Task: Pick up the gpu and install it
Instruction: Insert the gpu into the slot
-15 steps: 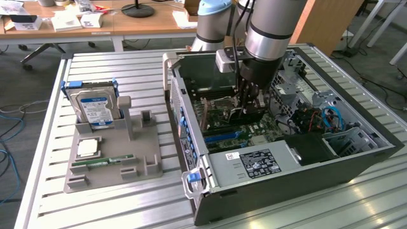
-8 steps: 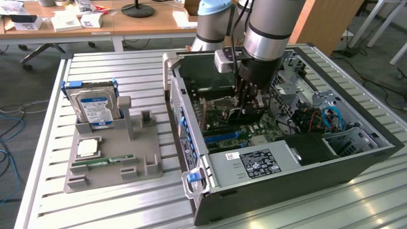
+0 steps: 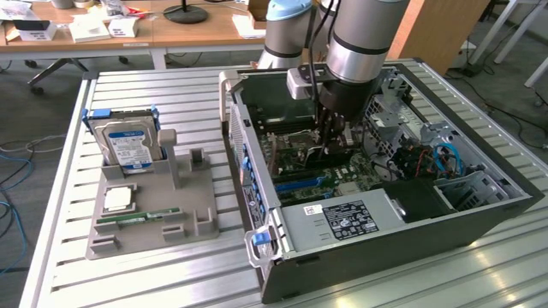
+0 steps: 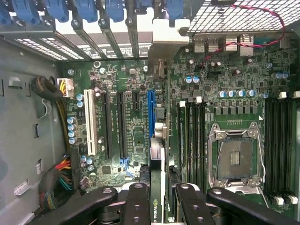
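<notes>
Black fingers (image 4: 136,201) of the hand (image 4: 157,199) are pressed against both faces of the gpu (image 4: 157,164), pinching it. The card is seen edge-on, with a green logo on the edge between the fingers. It is held over the motherboard (image 4: 126,79) inside the open case (image 3: 385,250). It runs alongside the long blue slot (image 4: 151,112), just beside it; whether its edge touches the slot cannot be told. Its metal bracket (image 4: 166,44) points toward the case's rear wall, near the row of blue clips (image 4: 84,9). A white slot (image 4: 90,122) and several black ones lie on one side of the card. On the other side are the memory slots (image 4: 192,140) and the bare CPU socket (image 4: 236,157).

In the exterior view the arm (image 3: 355,45) reaches straight down into the case, which lies on its side on the slatted table (image 3: 171,282). The power supply (image 3: 338,218) sits at the case's near end. Well apart, toward the exterior view's left, a grey holder (image 3: 150,237) stands on the table. It carries an upright hard drive (image 3: 128,144) with a blue label. A narrow green memory stick (image 3: 137,219) lies flat on it, nearer the camera.
</notes>
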{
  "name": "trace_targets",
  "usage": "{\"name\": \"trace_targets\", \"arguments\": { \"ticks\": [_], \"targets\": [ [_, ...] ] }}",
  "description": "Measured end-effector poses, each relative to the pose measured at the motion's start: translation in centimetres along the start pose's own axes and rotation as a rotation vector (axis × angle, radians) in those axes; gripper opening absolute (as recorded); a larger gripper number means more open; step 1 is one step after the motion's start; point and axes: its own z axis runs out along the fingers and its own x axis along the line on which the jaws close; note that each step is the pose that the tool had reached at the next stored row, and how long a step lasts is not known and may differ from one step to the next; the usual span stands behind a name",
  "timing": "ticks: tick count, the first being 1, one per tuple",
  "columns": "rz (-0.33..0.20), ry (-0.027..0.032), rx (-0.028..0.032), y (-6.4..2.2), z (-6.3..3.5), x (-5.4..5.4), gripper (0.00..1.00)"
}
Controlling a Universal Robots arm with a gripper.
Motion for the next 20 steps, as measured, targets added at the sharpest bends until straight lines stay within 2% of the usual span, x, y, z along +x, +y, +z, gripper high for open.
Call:
{"name": "trace_targets", "arguments": {
  "ticks": [10, 20],
  "targets": [
    [0.000, -0.0001, 0.0012, 0.23, 0.50, 0.03, 0.26],
    [0.000, -0.0004, 0.0017, 0.37, 0.55, 0.03, 0.26]
  ]
}}
